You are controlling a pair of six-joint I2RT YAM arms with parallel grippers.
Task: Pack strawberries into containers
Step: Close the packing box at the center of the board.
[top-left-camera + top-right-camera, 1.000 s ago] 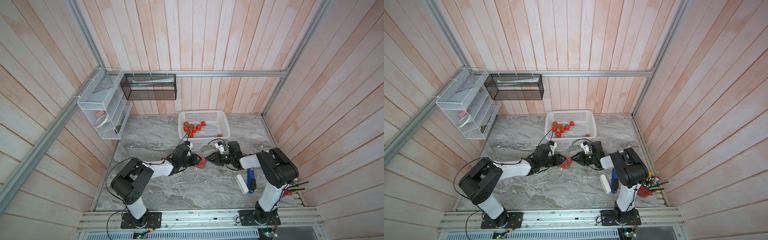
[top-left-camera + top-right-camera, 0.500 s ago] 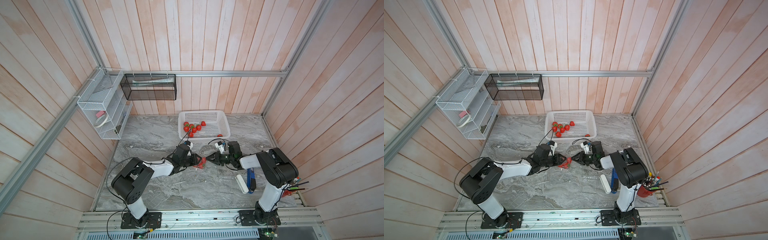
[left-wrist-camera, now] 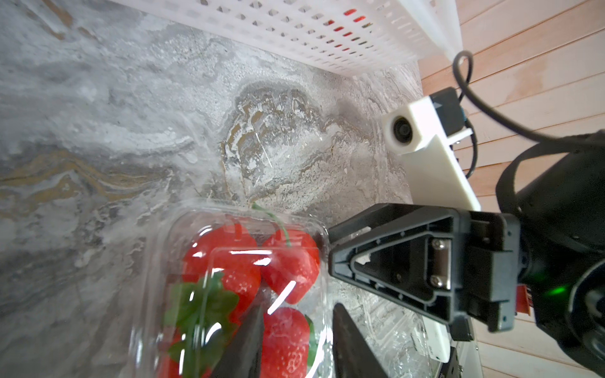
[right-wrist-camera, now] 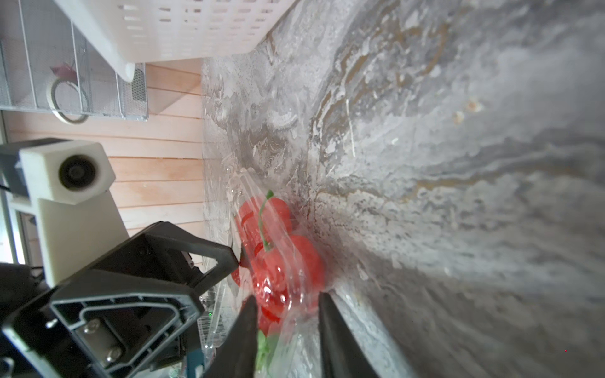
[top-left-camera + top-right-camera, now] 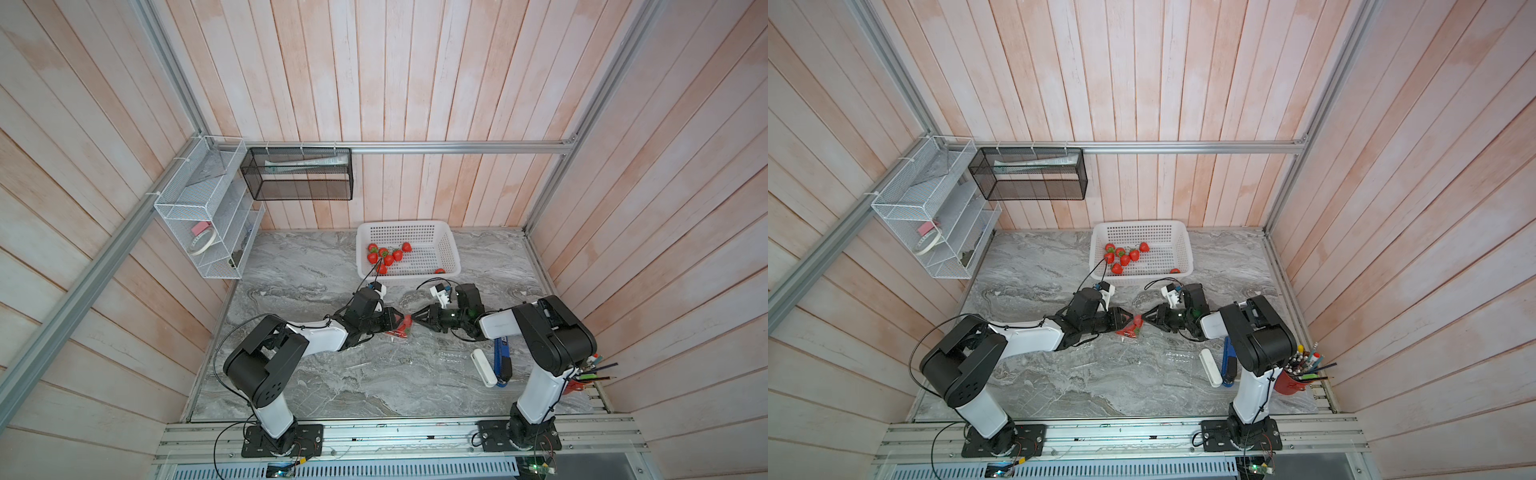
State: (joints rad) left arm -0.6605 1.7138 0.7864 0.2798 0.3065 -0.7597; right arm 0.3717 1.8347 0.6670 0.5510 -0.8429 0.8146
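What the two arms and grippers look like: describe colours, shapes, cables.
The left arm and right arm match: white tubular links between matte-black joint housings, on black base plates. The left gripper and right gripper have black, triangular, open-framed fingers tapering to points. Each wrist carries a white boxy camera with a round lens and a looping black cable. A green light glows on the right wrist.

Pale wood-plank walls w/ grey marble tabletop.

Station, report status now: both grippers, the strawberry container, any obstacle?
Left gripper clamps container of strawberries. Right gripper astride its opposite end, grip unclear. White basket nearby, clear of both.
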